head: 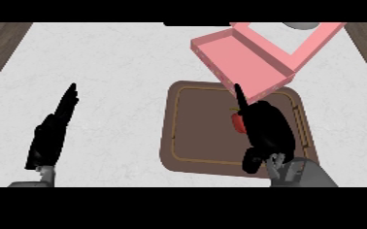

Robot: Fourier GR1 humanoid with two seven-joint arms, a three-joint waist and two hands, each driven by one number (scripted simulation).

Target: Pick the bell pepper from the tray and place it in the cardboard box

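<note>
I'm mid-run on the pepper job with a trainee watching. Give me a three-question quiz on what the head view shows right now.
1. True or false: the bell pepper already lies in the pink box.
2. Which hand is at the pepper? A) left hand B) right hand
3. Fill in: the pepper is over the brown ____.

Key:
1. False; it is over the tray, beside the right hand.
2. B; the right hand curls around the pepper, while the left hand rests open over the counter at the view's left.
3. tray
</note>
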